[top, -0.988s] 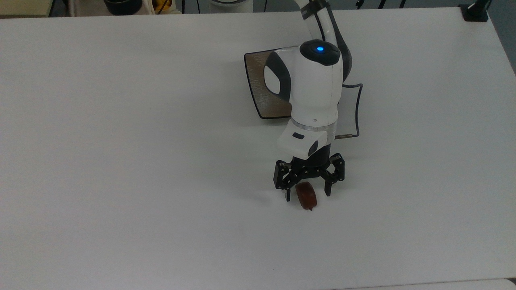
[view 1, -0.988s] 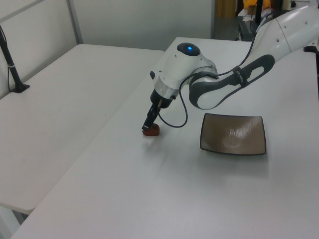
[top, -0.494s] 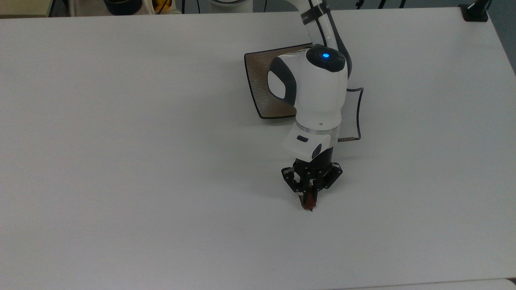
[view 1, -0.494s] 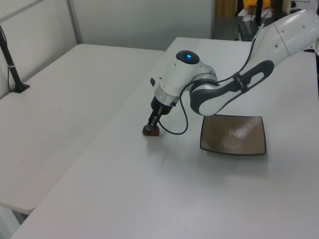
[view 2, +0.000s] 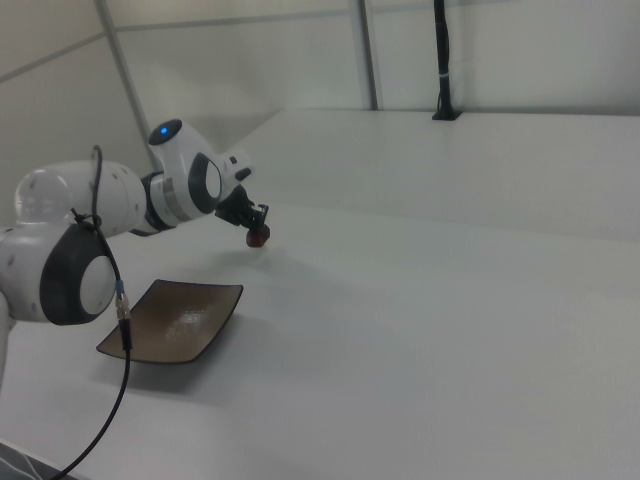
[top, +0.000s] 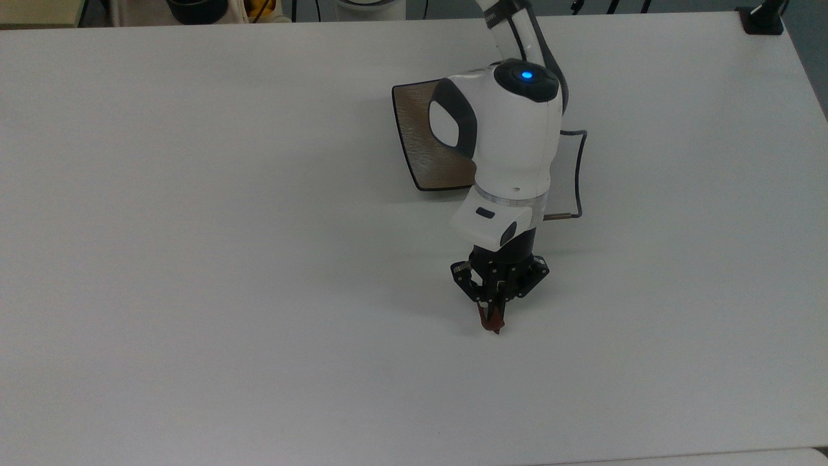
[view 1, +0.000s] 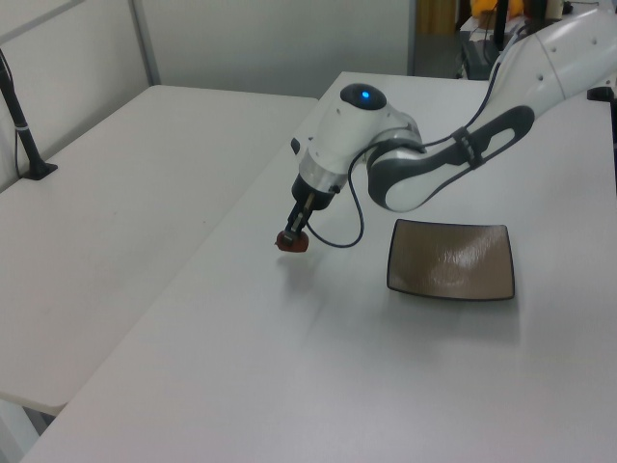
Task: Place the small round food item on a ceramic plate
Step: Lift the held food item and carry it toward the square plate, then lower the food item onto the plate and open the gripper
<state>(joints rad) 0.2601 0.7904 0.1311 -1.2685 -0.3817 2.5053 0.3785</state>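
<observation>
1 small round food item [top: 490, 320], 1 ceramic plate [view 1: 450, 259], 1 gripper [top: 495, 309] (on 1 arm), 1 table [top: 194, 226].

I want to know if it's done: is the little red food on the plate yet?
No, the small round food item is held in the gripper, apart from the empty ceramic plate.

Reddish-brown food item [view 1: 293, 242], brown-grey plate [view 1: 450, 260]
</observation>
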